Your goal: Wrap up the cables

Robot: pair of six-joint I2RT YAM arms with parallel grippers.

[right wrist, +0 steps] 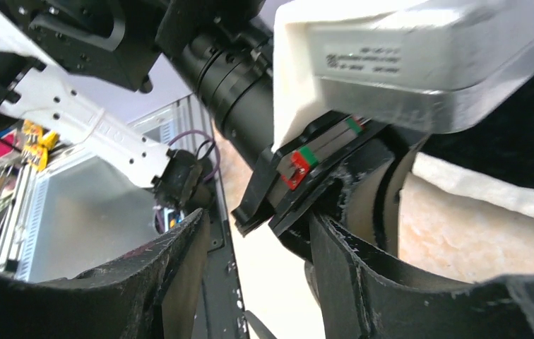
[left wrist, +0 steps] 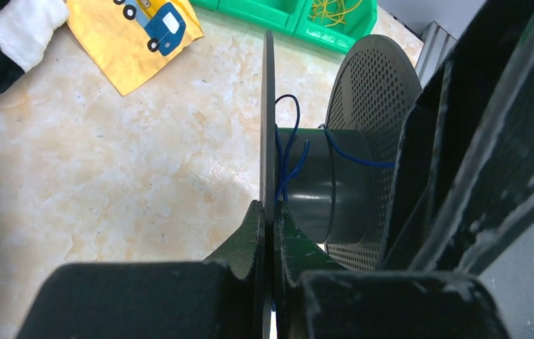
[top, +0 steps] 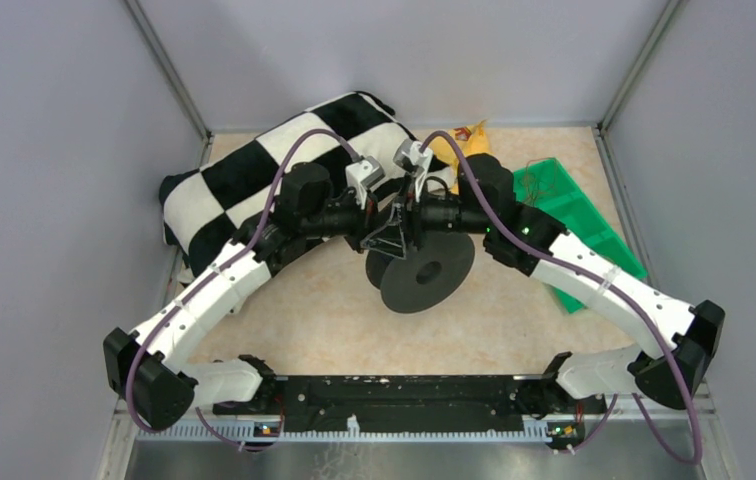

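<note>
A dark grey spool (top: 424, 272) is held up above the middle of the table. My left gripper (left wrist: 269, 220) is shut on the rim of its thin solid flange (left wrist: 268, 106). Thin blue cables (left wrist: 354, 158) lie in loose loops round the spool's core (left wrist: 331, 187), between that flange and a perforated flange (left wrist: 374, 92). My right gripper (right wrist: 257, 247) is open with nothing between its fingers. It hangs just above the spool, close beside the left gripper (top: 389, 236), and one of its fingers (left wrist: 494, 141) fills the right of the left wrist view.
A black-and-white checkered cloth (top: 284, 165) lies at the back left. Behind the spool is a yellow cloth with a blue truck print (left wrist: 133, 35). A green divided bin (top: 579, 215) holding thin wires (left wrist: 335, 10) sits at the right. Walls close three sides.
</note>
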